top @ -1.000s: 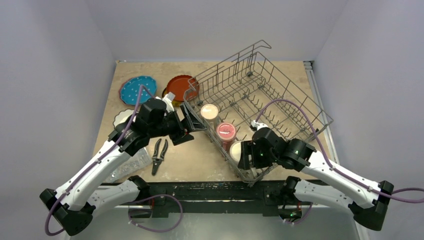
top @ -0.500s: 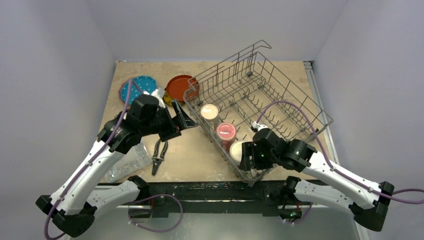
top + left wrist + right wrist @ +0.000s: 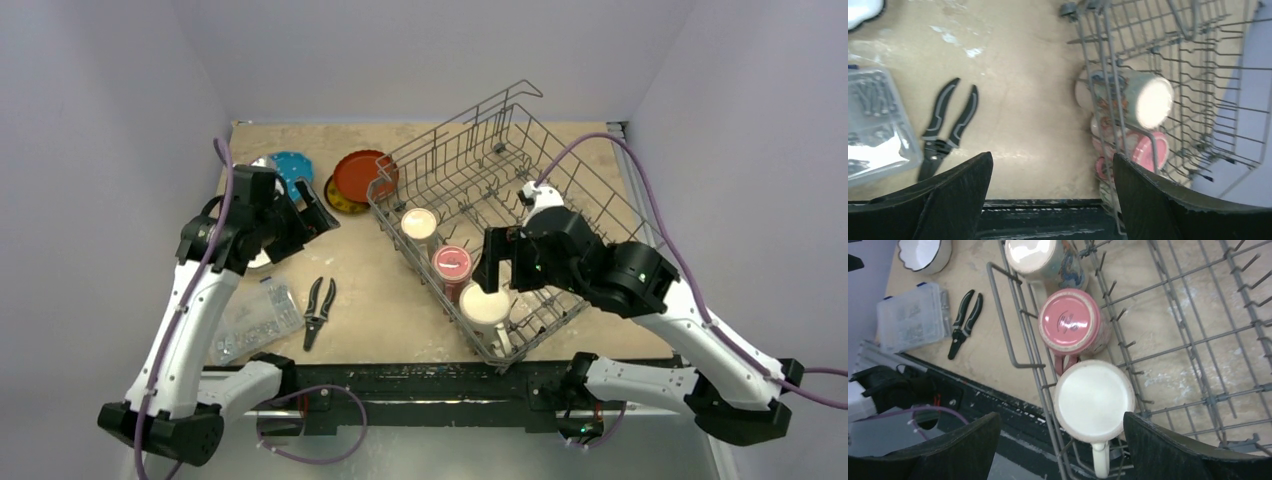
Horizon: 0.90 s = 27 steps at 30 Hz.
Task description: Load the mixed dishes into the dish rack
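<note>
Both grippers wide open, holding nothing; three mugs in rack (image 3: 600, 177).
Right gripper (image 3: 1060, 430) hangs over cream mug (image 3: 1094, 400), which sits bottom-up in the rack's near-left row beside pink mug (image 3: 1070, 322) and a third mug (image 3: 1035, 255). Left gripper (image 3: 1052, 165) is above the table, left of rack. Blue plate (image 3: 292, 168) and red plate (image 3: 362, 175) lie on the table.

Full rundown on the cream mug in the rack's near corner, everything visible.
The cream mug looks like glazed ceramic, plain off-white, with a round flat base and a loop handle. It stands upside down, base up, in the near corner of the dish rack, handle toward the near rim, close beside the pink-based mug. Wire tines surround it; nothing grips it.
</note>
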Available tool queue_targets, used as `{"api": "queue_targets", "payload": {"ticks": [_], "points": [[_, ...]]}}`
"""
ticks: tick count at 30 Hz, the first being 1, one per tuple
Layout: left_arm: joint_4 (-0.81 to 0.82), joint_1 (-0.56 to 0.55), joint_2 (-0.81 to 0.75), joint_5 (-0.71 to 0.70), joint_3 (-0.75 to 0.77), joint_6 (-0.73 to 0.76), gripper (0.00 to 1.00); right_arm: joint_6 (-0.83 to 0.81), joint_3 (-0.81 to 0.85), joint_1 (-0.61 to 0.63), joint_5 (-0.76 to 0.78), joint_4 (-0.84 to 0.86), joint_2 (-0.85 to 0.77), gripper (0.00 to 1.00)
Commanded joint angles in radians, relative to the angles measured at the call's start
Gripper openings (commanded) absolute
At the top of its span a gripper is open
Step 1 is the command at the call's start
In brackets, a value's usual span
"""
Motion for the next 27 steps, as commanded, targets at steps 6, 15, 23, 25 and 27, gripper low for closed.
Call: {"api": "queue_targets", "payload": {"ticks": [6, 15, 23, 25, 27], "points": [[-0.039, 0.118, 0.347, -0.169, 0.11, 0.322, 0.86, -0.153, 0.18, -0.015, 0.169, 0.004, 0.148, 0.96], [-0.002, 0.224, 0.637, -0.207, 0.216, 0.405, 0.83, -0.271, 0.184, -0.222, 0.024, 0.076, 0.258, 0.98], [0.082, 0.474, 0.647, -0.205, 0.155, 0.402, 0.85, -0.295, 0.193, -0.321, -0.037, 0.106, 0.331, 0.98], [0.114, 0.546, 0.638, -0.19, 0.12, 0.405, 0.86, -0.296, 0.194, -0.334, -0.047, 0.108, 0.341, 0.98], [0.127, 0.605, 0.644, -0.168, 0.103, 0.415, 0.86, -0.301, 0.195, -0.34, -0.058, 0.113, 0.348, 0.98]]}}
